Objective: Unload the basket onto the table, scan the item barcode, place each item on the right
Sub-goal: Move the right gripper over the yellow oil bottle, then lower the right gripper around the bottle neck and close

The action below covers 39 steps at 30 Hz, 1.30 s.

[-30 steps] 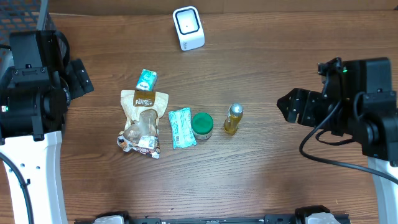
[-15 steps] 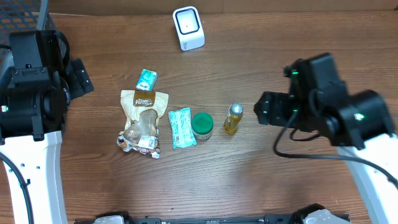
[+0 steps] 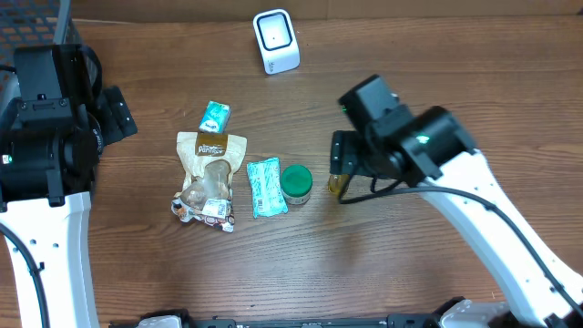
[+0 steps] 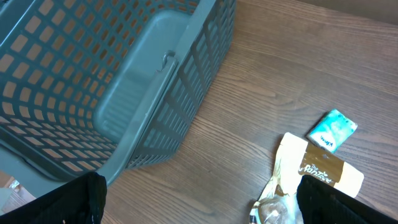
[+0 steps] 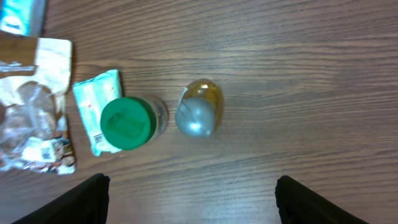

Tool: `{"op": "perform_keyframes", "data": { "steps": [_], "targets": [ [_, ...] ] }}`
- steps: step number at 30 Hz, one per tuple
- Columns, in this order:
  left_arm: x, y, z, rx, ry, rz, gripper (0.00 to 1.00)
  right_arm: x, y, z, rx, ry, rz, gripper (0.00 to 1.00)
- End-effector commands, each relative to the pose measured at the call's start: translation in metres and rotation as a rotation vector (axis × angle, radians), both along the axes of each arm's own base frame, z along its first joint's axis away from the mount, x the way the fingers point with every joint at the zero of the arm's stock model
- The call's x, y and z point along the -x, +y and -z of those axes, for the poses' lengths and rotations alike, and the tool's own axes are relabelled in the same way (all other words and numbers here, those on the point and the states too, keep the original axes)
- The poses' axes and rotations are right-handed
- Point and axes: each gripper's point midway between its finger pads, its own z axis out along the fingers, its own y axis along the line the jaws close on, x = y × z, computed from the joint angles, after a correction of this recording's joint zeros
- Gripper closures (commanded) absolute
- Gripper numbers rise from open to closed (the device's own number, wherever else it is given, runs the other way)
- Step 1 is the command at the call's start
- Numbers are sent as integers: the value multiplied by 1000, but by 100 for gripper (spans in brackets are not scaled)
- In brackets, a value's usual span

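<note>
right claw (image 5: pixel 191 190) hangs over the table (image 3: pixel 455 55) with its two black fingers (image 5: pixel 87 199) spread wide and nothing between them. just ahead of the fingertips, and not touching them, stands the bottle (image 5: pixel 199 112): a small rounded one of clear plastic, holding amber liquid and closed by a dull silver cap, seen almost straight down on its top. from overhead the arm covers most of it.

just beside the bottle is a short round jar (image 5: pixel 127 122) with a glossy green lid that has a raised square in its middle; its sides look clear, but what is inside cannot be told. against the jar's far side lies a flat mint-green packet (image 5: pixel 96 106), crinkled, with a barcode patch at one end. next comes a clear plastic bag (image 3: pixel 209 178) with a brown paper top, holding pale lumpy pieces. a small teal box (image 3: pixel 215 116) lies at the bag's upper end.

the scanner (image 3: pixel 276 41), a white rounded block with a dark-edged pale square window, stands at the far edge of the brown wood-grain table, well apart from the bottle.

left claw (image 4: pixel 205 199) is off to the side, fingers spread fully and holding nothing, near a grey-blue plastic lattice basket (image 4: pixel 112 81) with a hinged handle.
</note>
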Motion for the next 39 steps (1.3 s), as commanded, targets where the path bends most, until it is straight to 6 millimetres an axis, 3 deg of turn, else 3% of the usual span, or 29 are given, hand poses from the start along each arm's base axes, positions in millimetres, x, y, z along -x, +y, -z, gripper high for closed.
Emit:
{"op": "perform_keyframes", "data": {
  "steps": [1, 8, 9, 17, 26, 32, 39],
  "targets": [
    [0, 3, -8, -22, -13, -4, 0, -14, 0, 0, 48, -50, 60, 14],
    [0, 3, -8, -22, -14, -4, 0, -24, 1, 14, 57, -43, 156, 7],
    [0, 3, -8, -22, -14, -4, 0, -25, 1, 16, 62, -37, 155, 0],
    [0, 3, -8, -22, -14, -4, 0, -31, 5, 39, 99, 7, 153, 0],
    [0, 3, -8, -22, -14, -4, 0, -31, 6, 61, 145, 65, 145, 17],
    [0, 3, -8, -22, -13, -4, 0, -32, 5, 76, 179, 104, 140, 17],
    [0, 3, -8, -22, -14, -4, 0, -35, 2, 77, 182, 104, 132, 23]
  ]
}}
